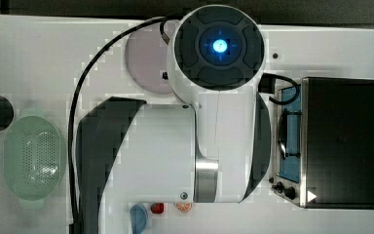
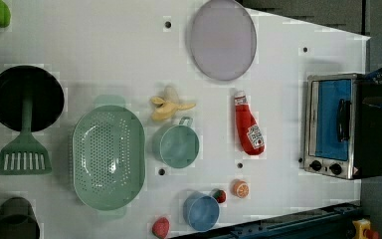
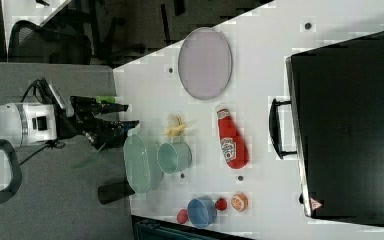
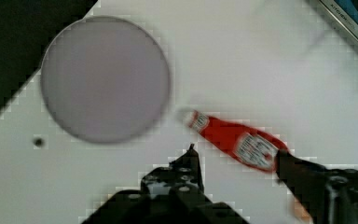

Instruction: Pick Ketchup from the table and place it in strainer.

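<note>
From the wrist view I see my pincer point(image 4: 235, 156) with its two dark fingers spread well apart and nothing between them; the ketchup point(image 4: 237, 142) lies on the white bench point(image 4: 261, 70) beyond the fingertips, and one finger covers the bottle's base end, so I cannot tell whether it touches the bottle. In the right view the pincer point(image 3: 125, 116) hangs off the bench's edge at the right view's left, open and apart from everything. The ketchup point(image 2: 247, 130) lies flat, white cap toward the grey plate point(image 2: 222, 39) and label up, between the mint cup point(image 2: 177, 144) and the toaster oven point(image 2: 340, 127) in the left view. The strainer point(image 2: 108, 157) sits to the left view's left of that cup, just beside it, well apart from the bottle. In the top view the arm's white body point(image 1: 195, 122) hides the middle of the bench, bottle included, and covers part of the plate; the strainer point(image 1: 31, 158) shows clear at the top view's left. A peeled toy banana point(image 2: 169, 105) lies near the cup. A blue cup point(image 2: 200, 211), a small strawberry toy point(image 2: 220, 195) and an orange slice point(image 2: 240, 188) sit by the bench's edge at the left view's bottom. The spatula point(image 2: 24, 144) rests partly in a black pan point(image 2: 45, 97), and a dark cup point(image 2: 12, 219) is cut off at the left view's corner.
</note>
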### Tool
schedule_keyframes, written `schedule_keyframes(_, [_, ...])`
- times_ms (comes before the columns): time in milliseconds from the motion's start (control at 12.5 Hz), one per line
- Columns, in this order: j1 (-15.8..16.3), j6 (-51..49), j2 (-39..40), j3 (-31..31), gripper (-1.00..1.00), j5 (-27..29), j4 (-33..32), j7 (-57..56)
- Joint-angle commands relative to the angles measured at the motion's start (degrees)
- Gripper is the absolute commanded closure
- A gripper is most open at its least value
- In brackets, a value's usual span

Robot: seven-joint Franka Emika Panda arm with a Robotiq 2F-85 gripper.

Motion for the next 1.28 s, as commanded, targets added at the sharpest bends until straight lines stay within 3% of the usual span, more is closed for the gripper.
schedule_keyframes(80, [-5.58, -10.34, -9.65, 1.73, -0.58, 1.34, -0.65, -3.70])
schedule_keyframes(240, [-5.51, -10.08, -9.23, 1.85, -0.99, 1.35, -1.23, -4.45])
schedule_keyframes(800, [-5.31, -5.72, -2.66, 3.40, -1.00, 1.34, -8.83, -18.39])
schedule_keyframes(1280, [-5.24, 12.21, 0.08, 4.31, -1.00, 1.30, -21.86, -46.02])
